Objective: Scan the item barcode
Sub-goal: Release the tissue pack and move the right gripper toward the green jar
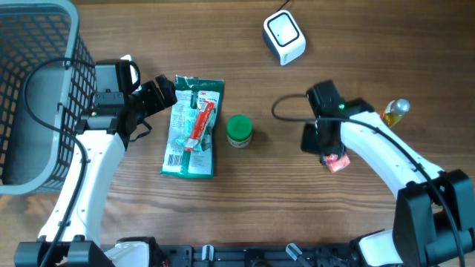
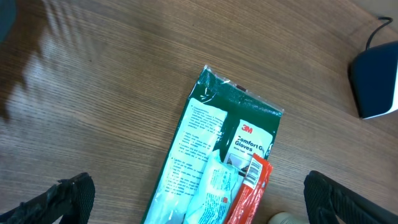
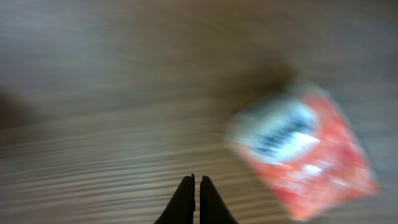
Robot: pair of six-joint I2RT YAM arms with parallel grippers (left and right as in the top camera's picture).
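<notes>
Small red-and-white plastic packet (image 1: 338,162) lies flat on the brown wooden tabletop (image 1: 386,44), right of centre, just beside the right gripper (image 3: 196,198), whose claw is pinched together on nothing; the wrist view is blurred. White cube-shaped scanner (image 1: 284,37) sits near the far edge, with the right gripper between it and the packet. Left gripper (image 1: 165,92) hangs spread wide at the left edge of a flat green-and-white glove pack (image 1: 185,137). A green round jar (image 1: 239,130) stands just right of it. A grey mesh basket (image 1: 44,44) fills the far-left corner.
</notes>
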